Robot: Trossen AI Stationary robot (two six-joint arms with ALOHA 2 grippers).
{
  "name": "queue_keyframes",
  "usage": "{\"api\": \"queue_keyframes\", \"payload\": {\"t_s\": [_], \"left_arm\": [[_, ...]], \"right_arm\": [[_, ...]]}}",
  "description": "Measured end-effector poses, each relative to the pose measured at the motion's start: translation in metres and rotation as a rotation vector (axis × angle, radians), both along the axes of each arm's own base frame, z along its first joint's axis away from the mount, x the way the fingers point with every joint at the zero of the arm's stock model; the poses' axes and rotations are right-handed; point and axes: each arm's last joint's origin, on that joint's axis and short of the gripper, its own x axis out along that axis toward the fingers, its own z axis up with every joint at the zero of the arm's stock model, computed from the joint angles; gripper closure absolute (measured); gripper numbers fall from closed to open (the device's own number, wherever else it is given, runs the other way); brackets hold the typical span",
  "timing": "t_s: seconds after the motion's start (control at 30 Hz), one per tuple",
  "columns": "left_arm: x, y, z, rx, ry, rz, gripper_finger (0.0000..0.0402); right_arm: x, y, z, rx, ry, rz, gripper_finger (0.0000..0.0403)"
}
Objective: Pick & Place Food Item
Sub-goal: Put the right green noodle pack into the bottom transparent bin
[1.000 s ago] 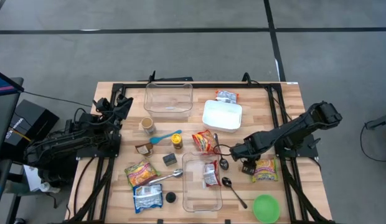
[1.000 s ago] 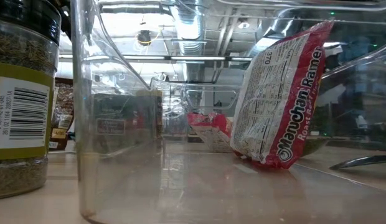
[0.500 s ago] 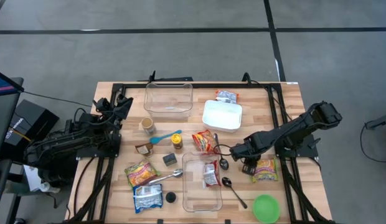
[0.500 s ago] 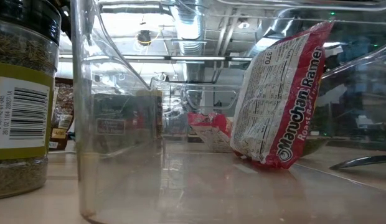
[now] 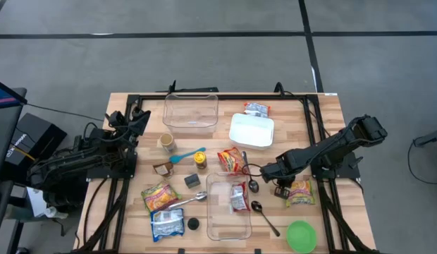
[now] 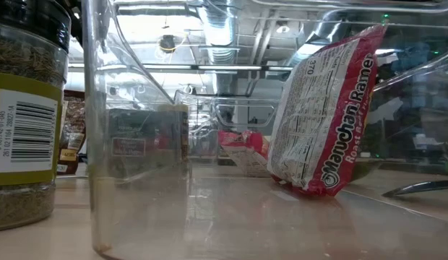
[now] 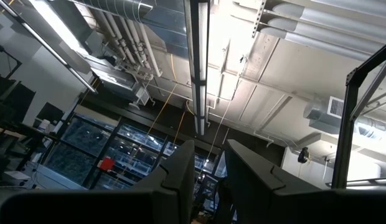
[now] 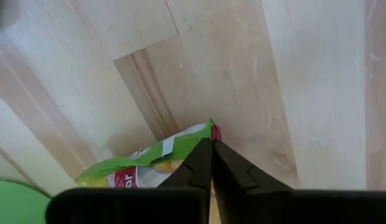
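Observation:
A green-and-yellow noodle packet lies flat on the table's right side. My right gripper points down at the packet's left end and is shut on it; the right wrist view shows the packet under the closed fingers. A clear tub stands to the left with a red ramen packet leaning against its wall inside. My left gripper waits at the table's left edge, pointing up at the ceiling. A narrow gap shows between its fingers, and nothing is in it. My right gripper pinches the packet's pointed corner between its two fingers. The fingers come from above, pointing down. The rest of the packet lies flat on the table.
Two spoons lie between the tub and the gripper. A green bowl sits near the front right. A white box and a second clear tub stand farther back. More packets and a spice jar lie on the left.

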Motion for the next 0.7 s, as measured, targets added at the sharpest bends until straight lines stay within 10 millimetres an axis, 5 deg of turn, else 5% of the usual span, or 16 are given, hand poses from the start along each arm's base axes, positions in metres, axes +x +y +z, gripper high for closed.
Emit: {"api": "queue_keyframes", "payload": {"t_s": [0.7], "left_arm": [[0.000,0.000,0.000,0.000,0.000,0.000,0.0317]], "right_arm": [[-0.053,0.014,0.076,0.041,-0.388,-0.056,0.0403]]}}
